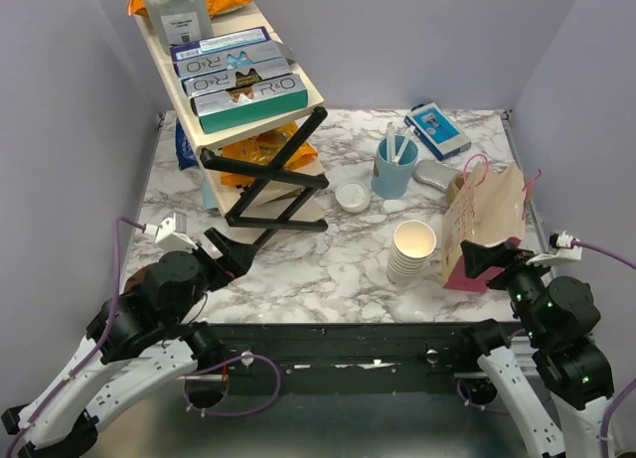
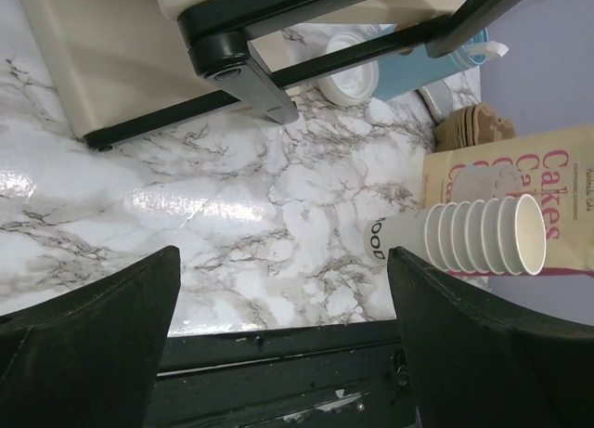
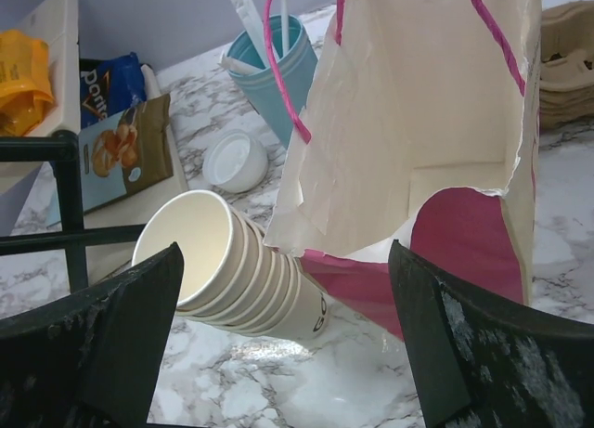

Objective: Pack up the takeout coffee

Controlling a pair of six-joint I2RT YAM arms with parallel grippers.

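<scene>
Left gripper point(image 1: 227, 254) and right gripper point(image 1: 480, 257) both wide, empty; takeout coffee point(image 1: 352, 196) upright between rack point(image 1: 273, 192) and blue mug point(image 1: 395, 170), forward-right of my left, forward-left of my right, about equidistant.

"R&O" stands on the stacked boxes point(image 1: 243, 83) towards the far-left corner of the worktop point(image 1: 328, 264). "Cakes" is printed in pink on the paper bag point(image 2: 492, 177). The blue crisp packet point(image 3: 109, 83) reads "Dori…".

White takeout coffee point(image 1: 352, 195); cream cups point(image 1: 413, 247); light-blue mug point(image 1: 394, 170); grey-veined marble table point(image 1: 298, 269).
</scene>
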